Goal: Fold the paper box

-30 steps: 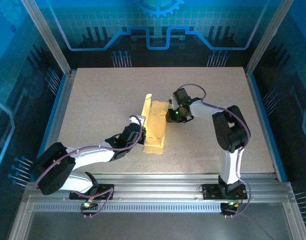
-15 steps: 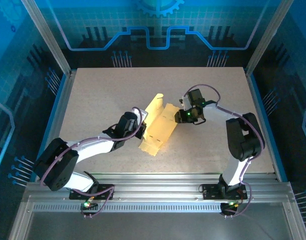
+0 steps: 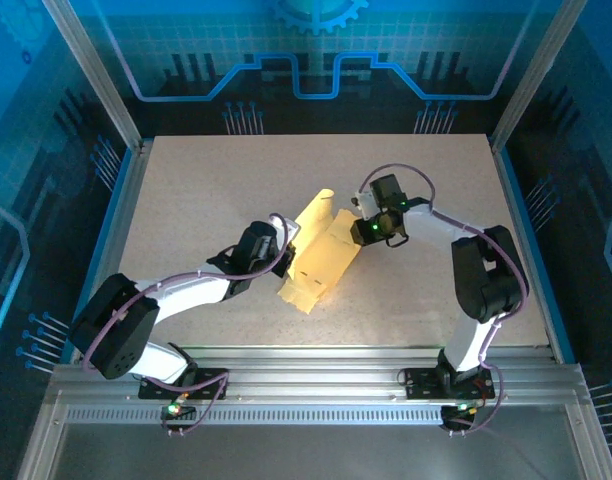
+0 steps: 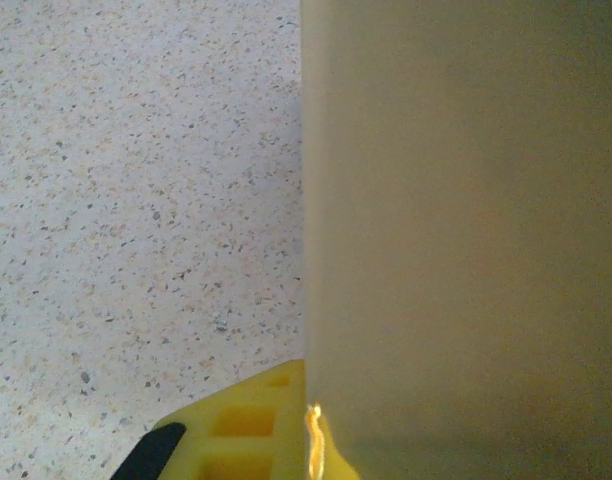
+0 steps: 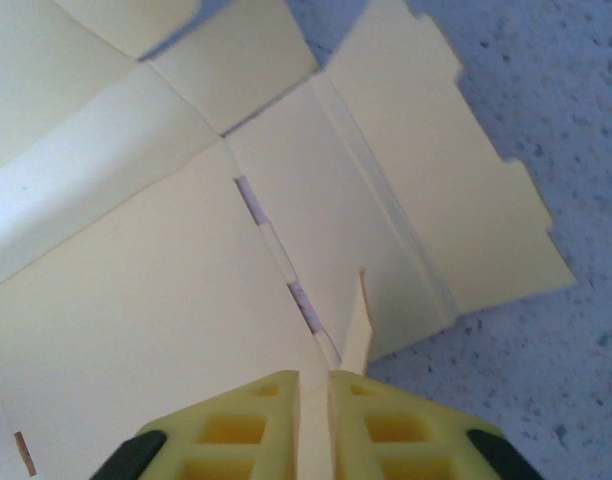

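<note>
One paper box (image 3: 316, 262), a thin pale yellow die-cut sheet with creases, slots and notched flaps, lies in the middle of your speckled desk (image 3: 186, 190). Your left fingers (image 4: 286, 405) are clamped on its 9 o'clock edge, the right fingers (image 5: 271, 395) on its 2 o'clock edge. The left arm (image 3: 176, 295) is stretched low, the right arm (image 3: 476, 270) bent at the elbow.

Both arms reach inward, the left hand (image 3: 285, 259) and right hand (image 3: 354, 234) each pinched onto the paper box (image 3: 321, 265).

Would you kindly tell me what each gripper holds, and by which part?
Both pinch the paper box: left gripper its left edge, right gripper a raised flap edge.
</note>
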Available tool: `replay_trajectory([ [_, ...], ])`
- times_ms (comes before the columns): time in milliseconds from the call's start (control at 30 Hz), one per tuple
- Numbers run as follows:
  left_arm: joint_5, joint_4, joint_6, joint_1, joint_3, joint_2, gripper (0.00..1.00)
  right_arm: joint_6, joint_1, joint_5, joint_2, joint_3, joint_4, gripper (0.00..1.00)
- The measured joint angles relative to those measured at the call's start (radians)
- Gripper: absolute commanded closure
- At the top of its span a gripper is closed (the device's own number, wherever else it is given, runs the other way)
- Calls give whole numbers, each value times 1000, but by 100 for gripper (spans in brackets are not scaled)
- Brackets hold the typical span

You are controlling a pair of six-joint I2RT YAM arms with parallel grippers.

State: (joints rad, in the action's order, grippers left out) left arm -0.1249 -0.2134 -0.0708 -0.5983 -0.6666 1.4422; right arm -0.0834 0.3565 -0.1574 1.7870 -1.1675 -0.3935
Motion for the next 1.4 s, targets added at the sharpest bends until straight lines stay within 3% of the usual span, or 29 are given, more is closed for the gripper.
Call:
replay_trajectory([
  [300,19,0,-11,-7,0,0,96,66,82,33,58,-59,-60,98],
  [467,22,0,-10,-8,0,0,96,21,74,37,50,-48,-62,69],
  [533,22,0,-10,-8,0,0,96,-11,51,9,30,-34,-55,62],
  [633,22,0,1,-6,0,0,96,-93,-16,-95,15,-29,-19,56],
  [767,47,35,91,28,-27,9,96,-235,-124,-253,16,-34,81,56],
  [867,140,47,185,101,-56,30,97,-243,-132,-308,30,-84,90,60],
  [1133,414,43,303,231,-62,34,100,-7,-132,-468,92,-224,31,57],
  [1267,583,22,330,299,-86,34,100,220,-134,-549,152,-335,-87,55],
  [1400,713,21,335,350,-143,34,100,441,-147,-622,184,-412,-215,45],
])
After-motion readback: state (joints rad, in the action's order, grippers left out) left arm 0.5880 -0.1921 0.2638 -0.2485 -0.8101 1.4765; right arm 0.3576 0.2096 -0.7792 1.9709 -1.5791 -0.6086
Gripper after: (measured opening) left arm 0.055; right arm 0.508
